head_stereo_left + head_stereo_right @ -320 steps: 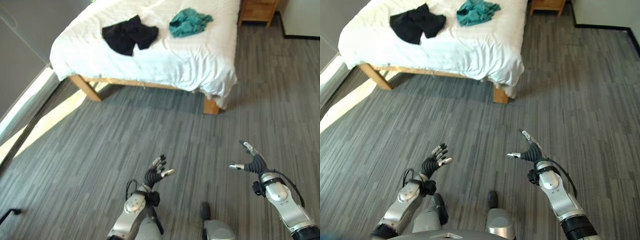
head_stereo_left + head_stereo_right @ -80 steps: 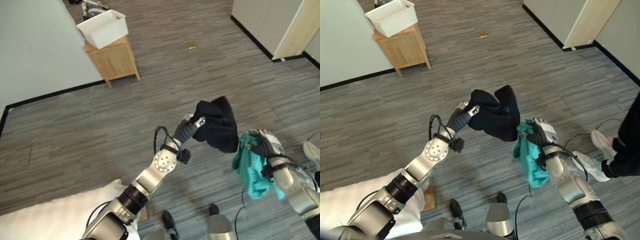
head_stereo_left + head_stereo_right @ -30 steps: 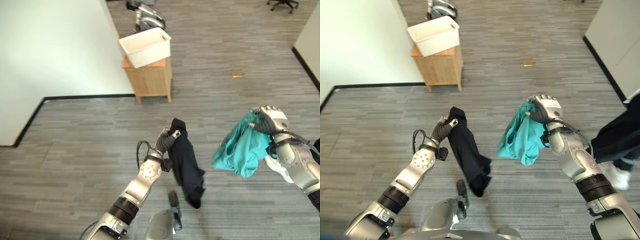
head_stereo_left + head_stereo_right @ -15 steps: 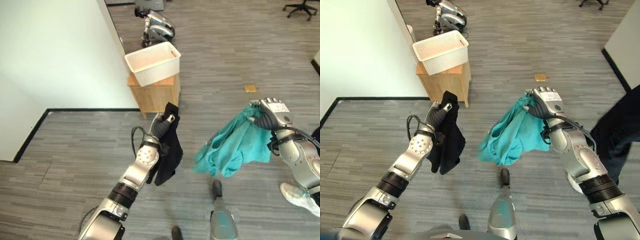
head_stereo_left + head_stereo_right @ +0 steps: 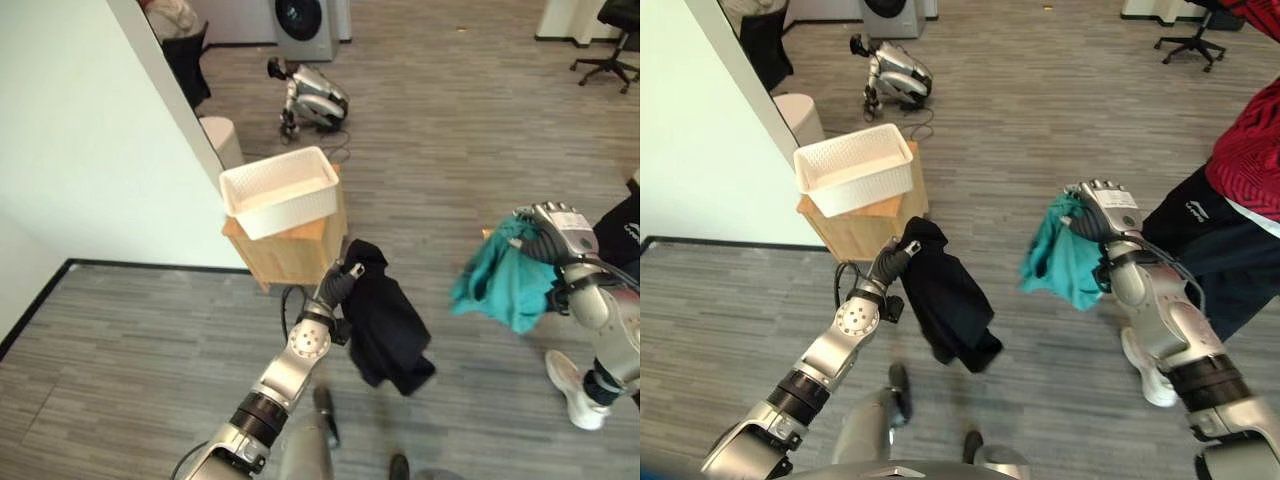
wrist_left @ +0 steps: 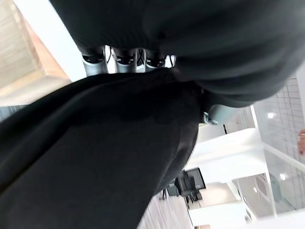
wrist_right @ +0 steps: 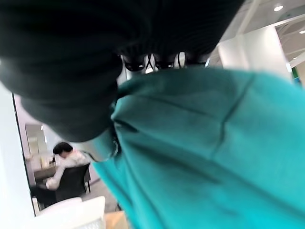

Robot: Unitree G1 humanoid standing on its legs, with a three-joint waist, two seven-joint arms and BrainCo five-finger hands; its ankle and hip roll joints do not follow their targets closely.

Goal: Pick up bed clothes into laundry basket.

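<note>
- A black garment [image 5: 388, 328] is clutched in the curled fingers of the left hand [image 5: 338, 283], held up just beside the wooden stand [image 5: 300, 243], with most of the cloth hanging free below the grip.
- A teal garment [image 5: 505, 285] is bunched in the closed fingers of the right hand [image 5: 555, 228], carried well apart from the stand, on the robot's right.
- The white basket [image 5: 279, 191] is seen on top of the stand, beyond the left hand, its opening facing up; nothing can be made out inside it.
- A person [image 5: 1230, 190] in a red top and dark trousers is seen close beside the right arm.
- The step in hand is judged to be the carry to the basket; neither garment has been dropped in yet.
- To do it well, the black garment would need lifting until its hanging tail clears the rim, and release only once the bulk is over the opening.
- The teal garment is best brought across afterwards, kept clear of the person.
</note>
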